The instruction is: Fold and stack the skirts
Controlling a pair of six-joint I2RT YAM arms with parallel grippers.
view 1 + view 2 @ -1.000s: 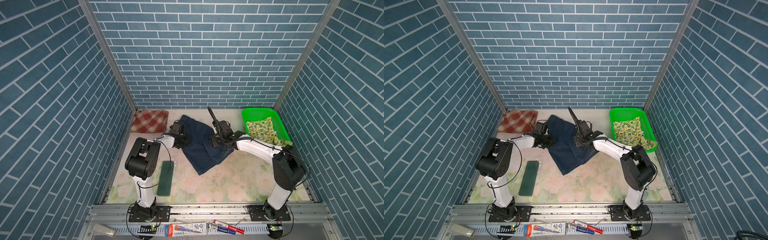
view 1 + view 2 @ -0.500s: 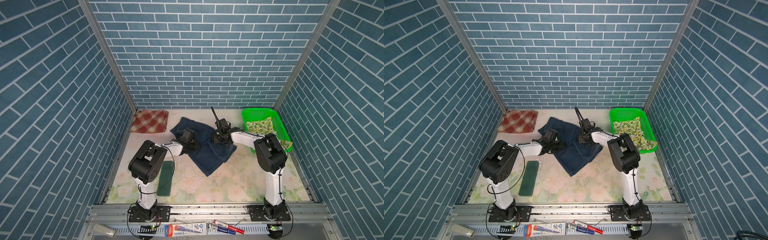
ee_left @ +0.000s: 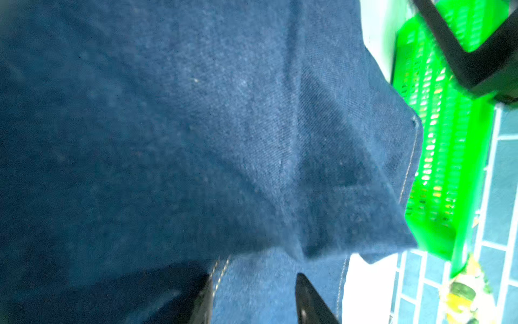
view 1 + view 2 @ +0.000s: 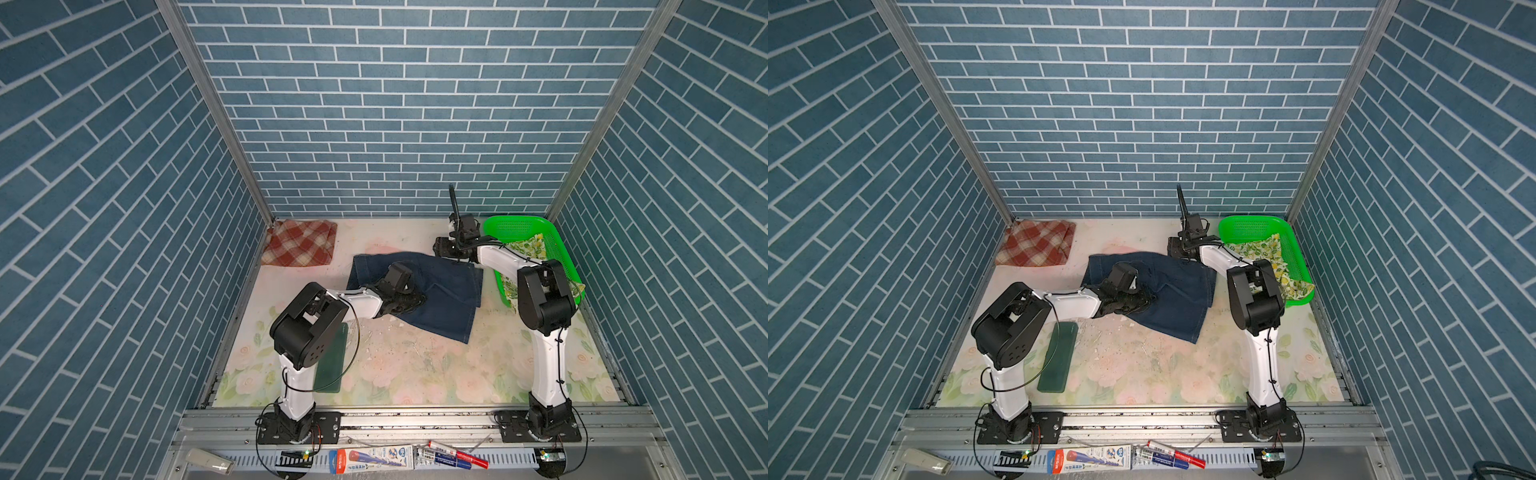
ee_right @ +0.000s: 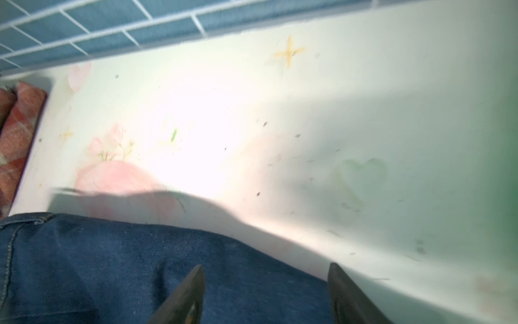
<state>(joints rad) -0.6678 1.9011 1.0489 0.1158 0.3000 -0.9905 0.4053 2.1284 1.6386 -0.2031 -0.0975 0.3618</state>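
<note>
Your left hand (image 3: pixel 255 297) sits midway over the denim skirt (image 4: pixel 440 299), your right hand (image 5: pixel 266 291) at its far edge. Both stand spread, gripping nothing.

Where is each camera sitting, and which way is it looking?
Top views: high at the front, looking down toward the back wall; left arm and right arm show whole.
Left wrist: on the left arm, low over the denim skirt, facing the basket; left gripper peeks in.
Right wrist: on the right arm, facing the table and plaid skirt; right gripper peeks in.
Shared: both wrist views show the denim skirt.
</note>
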